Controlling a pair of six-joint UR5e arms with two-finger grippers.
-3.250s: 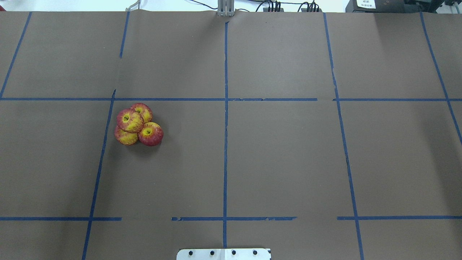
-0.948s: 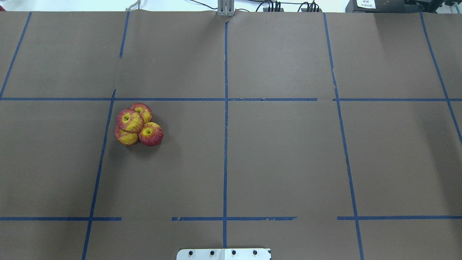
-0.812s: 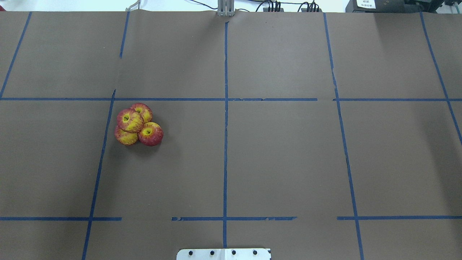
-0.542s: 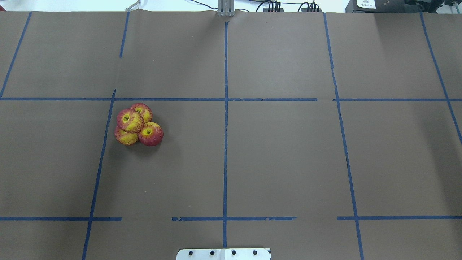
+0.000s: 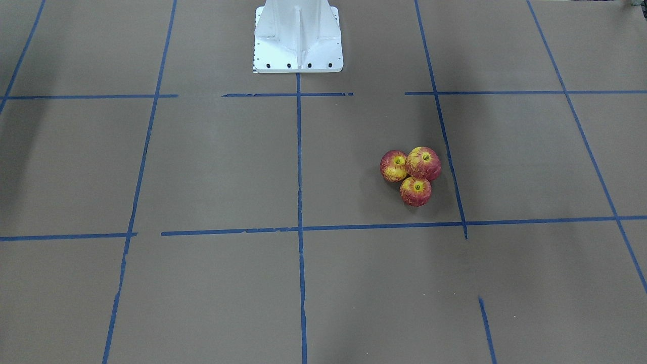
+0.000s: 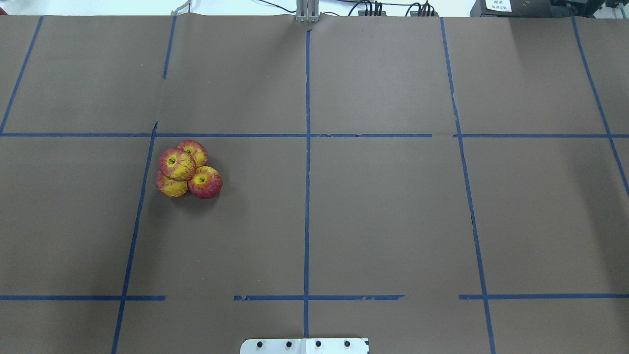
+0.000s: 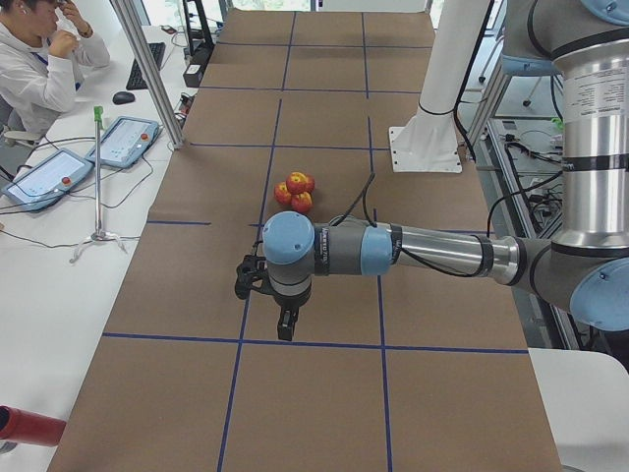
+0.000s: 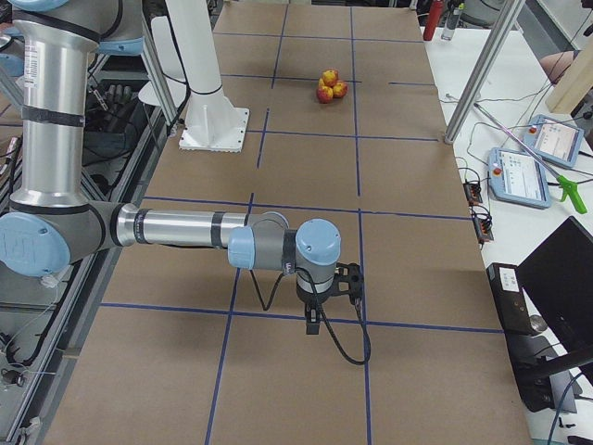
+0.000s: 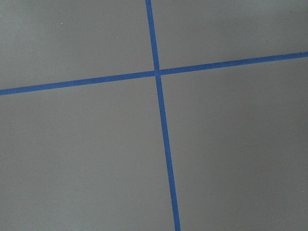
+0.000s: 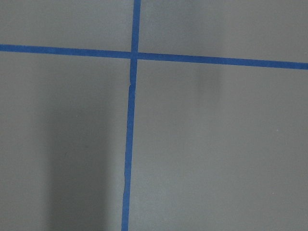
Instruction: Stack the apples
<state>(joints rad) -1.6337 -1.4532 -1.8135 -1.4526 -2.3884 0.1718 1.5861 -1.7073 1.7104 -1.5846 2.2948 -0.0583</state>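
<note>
The apples sit in a tight cluster on the brown paper, left of centre in the overhead view. One apple rests on top of three others. The front-facing view shows the top apple with two beside it. The cluster also shows in the left view and the right view. My left gripper and right gripper hang over the table's far ends, well away from the apples. I cannot tell whether they are open or shut. Both wrist views show only paper and tape.
Blue tape lines divide the brown paper into a grid. The white robot base stands at the table's middle edge. An operator and tablets are at a side desk. Metal posts stand beside the table.
</note>
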